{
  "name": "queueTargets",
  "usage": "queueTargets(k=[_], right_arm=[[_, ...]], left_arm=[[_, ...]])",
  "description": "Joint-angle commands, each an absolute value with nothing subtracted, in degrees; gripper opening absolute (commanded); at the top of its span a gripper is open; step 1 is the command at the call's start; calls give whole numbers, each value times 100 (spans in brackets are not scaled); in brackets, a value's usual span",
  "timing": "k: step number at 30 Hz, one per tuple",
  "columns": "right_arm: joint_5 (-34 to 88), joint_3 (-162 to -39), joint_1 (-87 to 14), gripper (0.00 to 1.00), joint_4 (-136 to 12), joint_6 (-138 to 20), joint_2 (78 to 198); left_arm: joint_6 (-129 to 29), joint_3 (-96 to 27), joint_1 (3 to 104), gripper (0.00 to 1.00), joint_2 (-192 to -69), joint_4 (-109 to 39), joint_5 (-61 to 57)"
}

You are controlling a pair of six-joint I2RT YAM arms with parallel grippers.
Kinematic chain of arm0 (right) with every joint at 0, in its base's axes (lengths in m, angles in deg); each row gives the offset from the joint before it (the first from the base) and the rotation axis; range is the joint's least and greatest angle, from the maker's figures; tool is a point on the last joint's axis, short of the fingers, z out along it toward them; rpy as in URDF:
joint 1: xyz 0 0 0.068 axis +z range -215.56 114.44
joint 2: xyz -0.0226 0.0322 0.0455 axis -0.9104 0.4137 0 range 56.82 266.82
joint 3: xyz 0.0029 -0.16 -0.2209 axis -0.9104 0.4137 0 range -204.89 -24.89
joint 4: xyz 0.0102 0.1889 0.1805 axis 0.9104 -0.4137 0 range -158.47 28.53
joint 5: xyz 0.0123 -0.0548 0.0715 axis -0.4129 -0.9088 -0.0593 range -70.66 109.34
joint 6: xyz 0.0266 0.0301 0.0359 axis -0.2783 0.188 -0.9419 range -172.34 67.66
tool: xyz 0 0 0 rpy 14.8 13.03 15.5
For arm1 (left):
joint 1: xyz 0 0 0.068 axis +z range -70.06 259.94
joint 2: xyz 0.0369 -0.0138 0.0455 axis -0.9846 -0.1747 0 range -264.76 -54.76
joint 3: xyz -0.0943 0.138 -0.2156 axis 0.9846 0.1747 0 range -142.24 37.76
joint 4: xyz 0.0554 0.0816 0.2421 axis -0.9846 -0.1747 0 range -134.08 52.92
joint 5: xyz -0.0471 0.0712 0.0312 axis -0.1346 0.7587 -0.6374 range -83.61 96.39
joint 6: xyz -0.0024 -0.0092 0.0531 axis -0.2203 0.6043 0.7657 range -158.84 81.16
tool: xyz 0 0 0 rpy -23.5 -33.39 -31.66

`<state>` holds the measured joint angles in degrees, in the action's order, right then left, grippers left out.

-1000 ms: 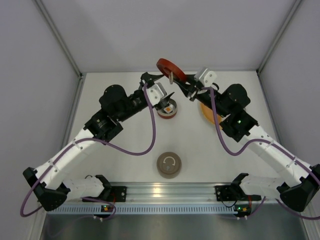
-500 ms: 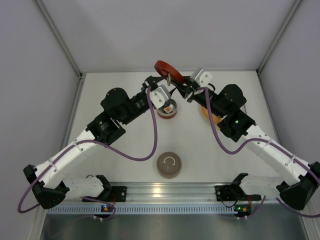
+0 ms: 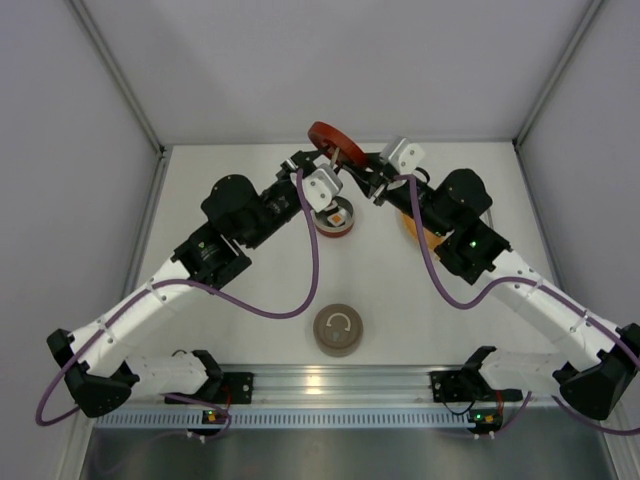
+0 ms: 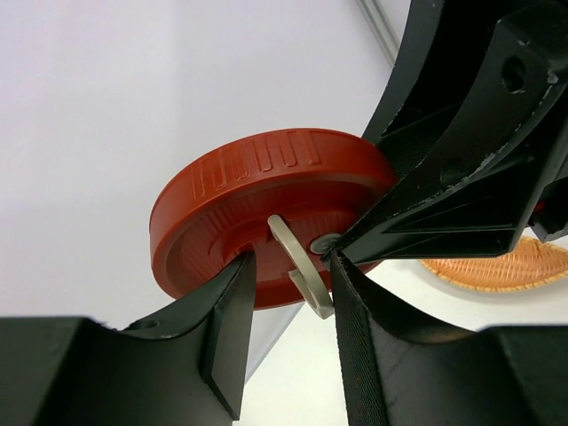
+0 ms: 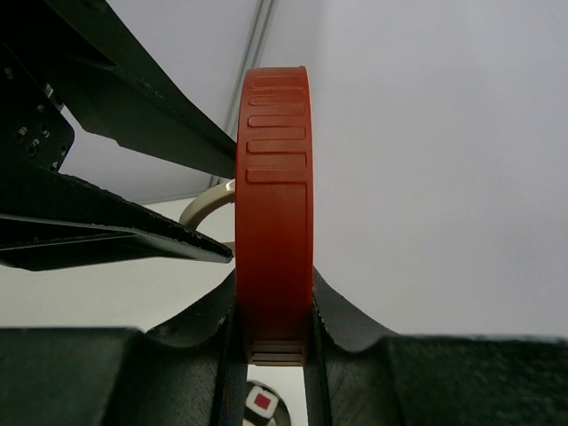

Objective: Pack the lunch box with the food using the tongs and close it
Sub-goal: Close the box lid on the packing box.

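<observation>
The right claw (image 5: 275,288) pinches the red lid (image 5: 277,204) by its rim, one finger on each flat face; the lid stands on edge, raised above the table. Its outer face looks toward the left claw (image 4: 293,266); from the middle of that face a metal ring (image 4: 297,264) sticks out and lies right between the left fingers (image 4: 232,306). Those fingers are spread to either side of the ring with a gap each way; no contact shows. The ring's band runs slantwise across that gap, so I judge a squeeze would catch it across its flat; the left claw is the nearer one to the ring, the right one holds only the rim.

The open lunch box (image 3: 333,236) sits below both claws, just under the left one; in it lies food (image 5: 262,401), a white block with a red top, seen straight down past the right fingers. An orange tray (image 4: 497,266) lies beyond the lid, under the right arm; what it holds I cannot tell. A second tin (image 3: 338,330), lid on, stands well behind the claws, toward the bases. The tongs show in no view; closing looks to be the step in hand.
</observation>
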<state>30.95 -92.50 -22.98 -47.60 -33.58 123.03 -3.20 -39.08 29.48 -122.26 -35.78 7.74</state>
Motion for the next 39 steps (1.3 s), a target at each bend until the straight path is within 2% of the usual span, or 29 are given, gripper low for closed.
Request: queueTargets(k=[1, 17, 34, 39], right_arm=[[3068, -9511, -2180, 0, -4688, -3485, 12142], [3076, -9695, -2188, 0, -4794, -3872, 12150], [3375, -9740, -2188, 0, -5031, -4391, 12133], [3402, -9678, -2188, 0, -5084, -4443, 12115]], left_arm=[[-263, -3959, 2923, 44, -12156, -3419, 965], [-245, -3906, 2923, 38, -12243, -3489, 780], [-96, -3959, 2923, 37, -12217, -3225, 903], [-122, -4047, 2923, 33, -12156, -3164, 798]])
